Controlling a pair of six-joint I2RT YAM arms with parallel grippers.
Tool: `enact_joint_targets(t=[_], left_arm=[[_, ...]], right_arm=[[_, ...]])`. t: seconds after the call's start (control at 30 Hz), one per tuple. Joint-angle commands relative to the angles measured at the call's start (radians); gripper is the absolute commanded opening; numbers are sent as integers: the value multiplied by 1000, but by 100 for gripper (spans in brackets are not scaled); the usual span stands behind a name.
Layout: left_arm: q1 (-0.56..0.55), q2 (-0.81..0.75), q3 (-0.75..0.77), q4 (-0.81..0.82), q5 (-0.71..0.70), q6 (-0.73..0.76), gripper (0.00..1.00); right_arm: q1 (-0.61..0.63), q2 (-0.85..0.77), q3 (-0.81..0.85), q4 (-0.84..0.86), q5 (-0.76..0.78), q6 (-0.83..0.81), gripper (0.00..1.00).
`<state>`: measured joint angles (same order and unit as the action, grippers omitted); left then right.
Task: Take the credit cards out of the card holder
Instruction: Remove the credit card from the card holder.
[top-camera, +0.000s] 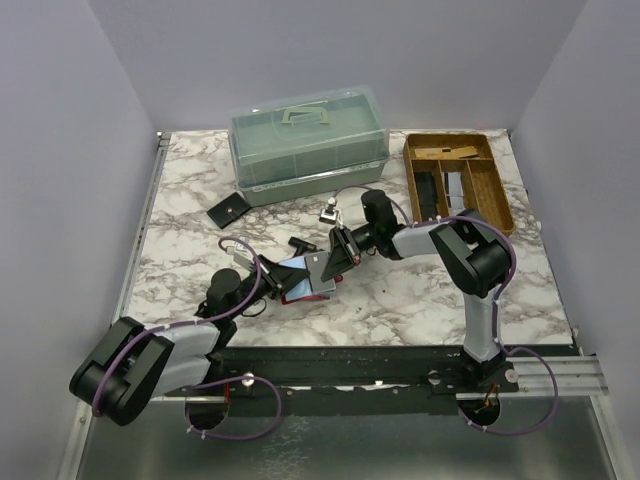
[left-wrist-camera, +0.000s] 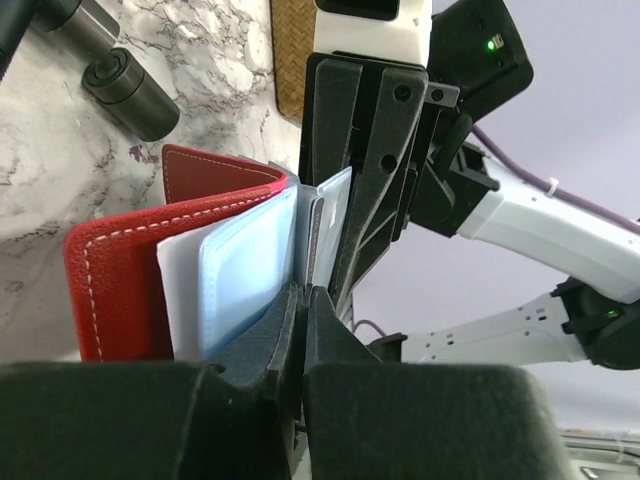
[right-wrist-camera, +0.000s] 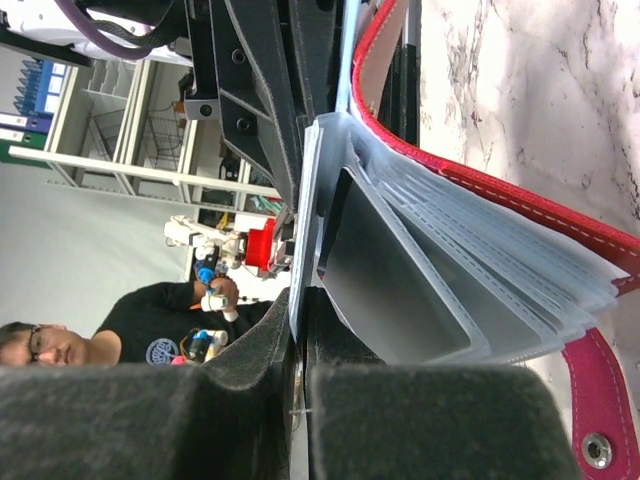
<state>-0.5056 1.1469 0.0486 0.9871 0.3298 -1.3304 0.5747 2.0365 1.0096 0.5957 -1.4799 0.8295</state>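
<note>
Surface: white grey-veined marble tabletop (top-camera: 400, 300); pale lilac walls (top-camera: 60, 150). The left gripper (left-wrist-camera: 303, 295) is clamped on the red leather card holder (left-wrist-camera: 120, 270) at its sleeves, and the right gripper (right-wrist-camera: 300, 297) is pinching a pale blue glossy sleeve (left-wrist-camera: 338, 215).

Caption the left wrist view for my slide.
Left gripper and right gripper pinch the open red card holder by its sleeves.
</note>
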Motion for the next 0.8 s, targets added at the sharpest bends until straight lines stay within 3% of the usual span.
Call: enact_joint_targets(t=[0.0,0.13,0.2,0.27,0.47,0.57,0.63,0.7,0.77], left_arm=[[-7,5,28,61,57,2,0],[-7,13,30,60,59,-1,1],[-7,31,36,62,65,-1,17],[-7,55,47,64,75,0,26],[-7,124,76,82,102,8,29],[-7,151,83,106,109,6,27],[-7,167,83,134,113,-2,19],[-7,184,82,169,116,-11,4],[-7,195,78,200,116,-21,0]], right_arm=[[20,13,74,-222,51,-194,7],[22,15,81,-236,52,-196,9],[25,15,78,-222,44,-189,10],[28,13,74,-201,34,-174,11],[30,7,55,-112,5,-119,10],[31,9,52,-103,3,-109,9],[31,12,53,-104,7,-106,8],[31,17,55,-121,19,-112,8],[31,23,71,-192,40,-156,8]])
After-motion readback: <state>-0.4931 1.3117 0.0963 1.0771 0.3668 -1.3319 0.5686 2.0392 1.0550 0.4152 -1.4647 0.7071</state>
